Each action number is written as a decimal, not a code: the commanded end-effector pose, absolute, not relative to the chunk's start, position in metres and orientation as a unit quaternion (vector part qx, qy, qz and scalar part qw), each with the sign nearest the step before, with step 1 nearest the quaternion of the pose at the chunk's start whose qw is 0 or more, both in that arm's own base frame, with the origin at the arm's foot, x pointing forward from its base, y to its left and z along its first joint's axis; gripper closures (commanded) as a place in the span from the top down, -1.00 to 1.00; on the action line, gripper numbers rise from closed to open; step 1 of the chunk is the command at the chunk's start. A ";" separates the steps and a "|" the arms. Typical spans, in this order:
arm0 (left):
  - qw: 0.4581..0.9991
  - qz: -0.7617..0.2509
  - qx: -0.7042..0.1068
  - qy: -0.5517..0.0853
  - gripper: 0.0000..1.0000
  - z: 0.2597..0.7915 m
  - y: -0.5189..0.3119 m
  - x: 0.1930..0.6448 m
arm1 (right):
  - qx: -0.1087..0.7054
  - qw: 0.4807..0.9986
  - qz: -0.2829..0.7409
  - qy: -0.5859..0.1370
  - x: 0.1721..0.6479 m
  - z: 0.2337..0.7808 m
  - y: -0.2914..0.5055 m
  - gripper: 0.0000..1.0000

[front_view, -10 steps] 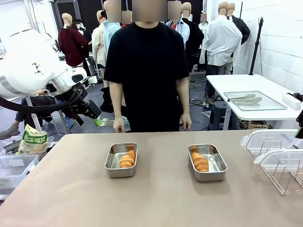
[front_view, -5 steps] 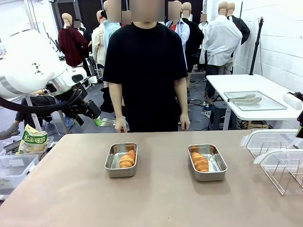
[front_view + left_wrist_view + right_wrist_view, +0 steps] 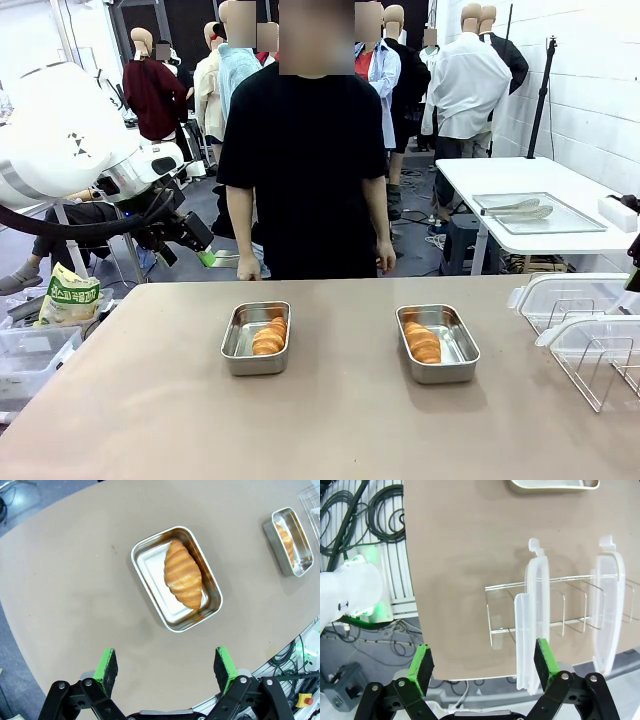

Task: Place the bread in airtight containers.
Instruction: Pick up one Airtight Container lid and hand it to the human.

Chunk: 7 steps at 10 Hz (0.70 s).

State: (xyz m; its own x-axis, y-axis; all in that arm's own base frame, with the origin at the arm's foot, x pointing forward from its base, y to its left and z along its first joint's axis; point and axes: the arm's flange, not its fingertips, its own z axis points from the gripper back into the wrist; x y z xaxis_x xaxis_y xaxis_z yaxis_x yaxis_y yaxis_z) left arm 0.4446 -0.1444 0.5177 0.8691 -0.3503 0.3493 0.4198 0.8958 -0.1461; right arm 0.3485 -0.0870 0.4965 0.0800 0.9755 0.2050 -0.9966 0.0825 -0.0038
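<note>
Two steel airtight containers sit open on the brown table, each with a piece of bread lying in it. The left container (image 3: 240, 340) holds a golden croissant (image 3: 269, 336); the right container (image 3: 458, 340) holds another (image 3: 422, 341). Seen from above, my left gripper (image 3: 165, 655) hangs open, high over the nearer container (image 3: 155, 575) and its croissant (image 3: 182, 574). The other container (image 3: 301, 550) lies farther off. My right gripper (image 3: 481, 652) is open above the table edge beside two clear white-rimmed lids (image 3: 532, 625) standing in a wire rack (image 3: 555, 610).
A person stands at the far side, hands (image 3: 248, 268) hanging by the table edge. The lids and rack (image 3: 595, 345) take up the table's right end. A snack bag (image 3: 70, 295) and a clear box (image 3: 30, 360) sit off the left. A white table (image 3: 470, 180) stands behind.
The person has shifted a little and the hands still hang by the table edge. Both arms, the containers and the bread have stayed still.
</note>
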 end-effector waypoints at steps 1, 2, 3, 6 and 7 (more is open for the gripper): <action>0.960 -0.200 -0.109 -0.160 1.00 0.519 -0.144 0.445 | 0.069 0.730 0.675 -0.079 0.348 0.497 -0.087 1.00; 0.960 -0.200 -0.109 -0.160 1.00 0.519 -0.144 0.445 | 0.069 0.730 0.675 -0.079 0.348 0.497 -0.087 1.00; 0.960 -0.200 -0.109 -0.160 1.00 0.519 -0.144 0.445 | 0.069 0.730 0.675 -0.079 0.348 0.497 -0.087 1.00; 0.960 -0.200 -0.109 -0.160 1.00 0.519 -0.144 0.445 | 0.008 0.732 0.678 -0.064 0.342 0.500 -0.081 1.00; 0.960 -0.200 -0.109 -0.160 1.00 0.519 -0.144 0.445 | -0.007 0.739 0.670 -0.068 0.345 0.495 -0.081 1.00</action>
State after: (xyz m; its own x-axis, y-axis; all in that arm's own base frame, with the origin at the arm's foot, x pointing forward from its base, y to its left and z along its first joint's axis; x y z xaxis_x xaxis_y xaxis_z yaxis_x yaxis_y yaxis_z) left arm 0.4446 -0.1444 0.5177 0.8690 -0.3504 0.3493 0.4199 0.8957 -0.1461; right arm 0.3494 -0.0838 0.5042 0.0671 0.9866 0.1486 -0.9956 0.0759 -0.0542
